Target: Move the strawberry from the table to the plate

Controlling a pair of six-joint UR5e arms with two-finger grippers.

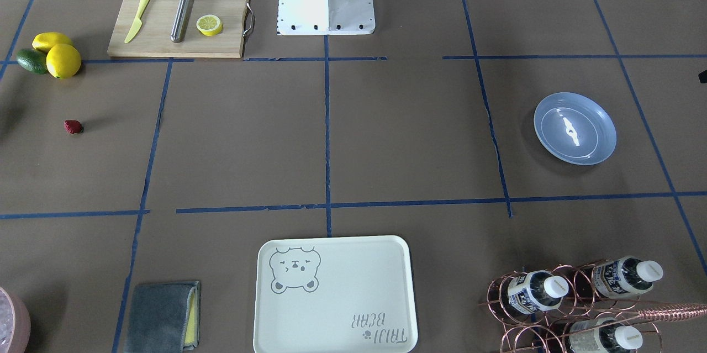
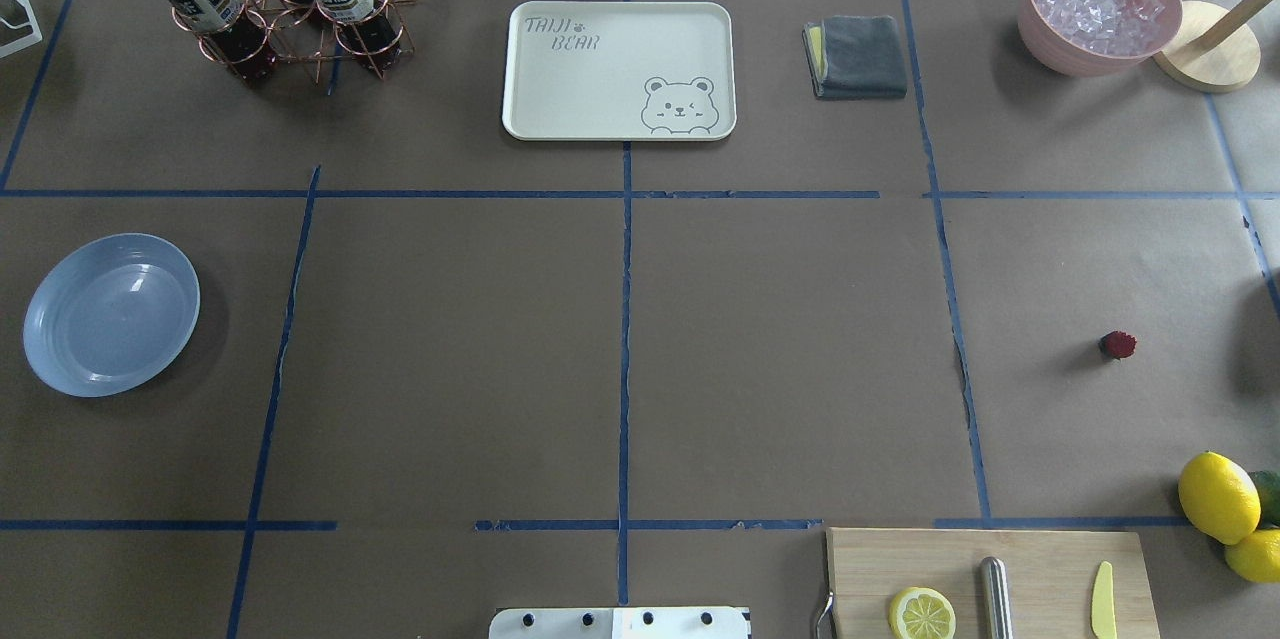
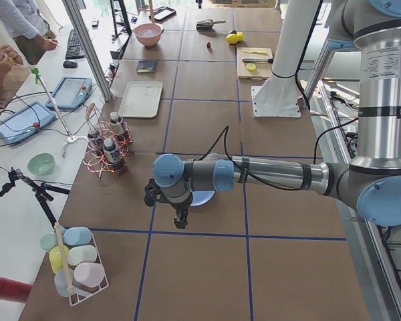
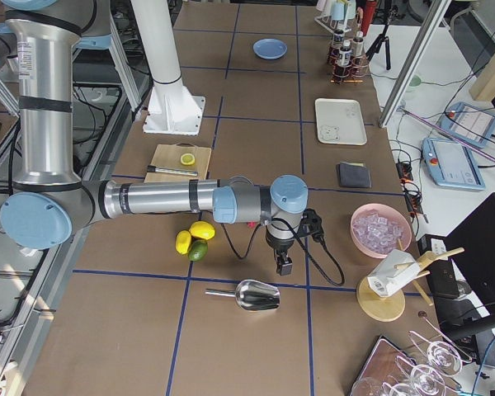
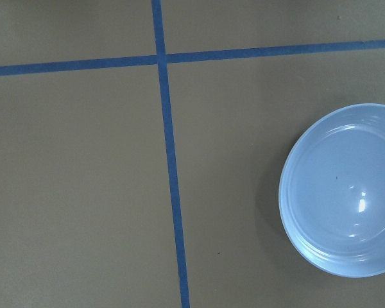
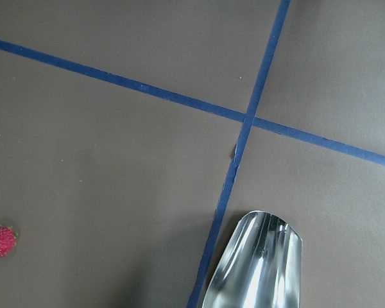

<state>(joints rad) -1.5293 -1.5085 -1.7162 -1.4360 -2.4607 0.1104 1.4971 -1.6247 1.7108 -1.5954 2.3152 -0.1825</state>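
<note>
The strawberry (image 1: 73,127), small and dark red, lies alone on the brown table (image 2: 780,339) at the robot's right (image 2: 1118,345). It shows at the lower left edge of the right wrist view (image 6: 0,241). The pale blue plate (image 2: 110,314) sits empty far off on the robot's left (image 1: 574,128) and fills the right side of the left wrist view (image 5: 343,199). My left gripper (image 3: 180,224) hangs just beside the plate, seen only from the side. My right gripper (image 4: 283,268) hangs over the table near the lemons, also seen only from the side. I cannot tell whether either is open or shut.
A wooden cutting board (image 1: 177,21) holds a lemon half, a yellow knife and a metal rod. Two lemons and a lime (image 1: 52,54) lie near the strawberry. A metal scoop (image 6: 256,263), a cream bear tray (image 2: 618,69), a grey cloth (image 2: 858,57), a bottle rack (image 2: 280,4) and a pink ice bowl (image 2: 1098,14) are about.
</note>
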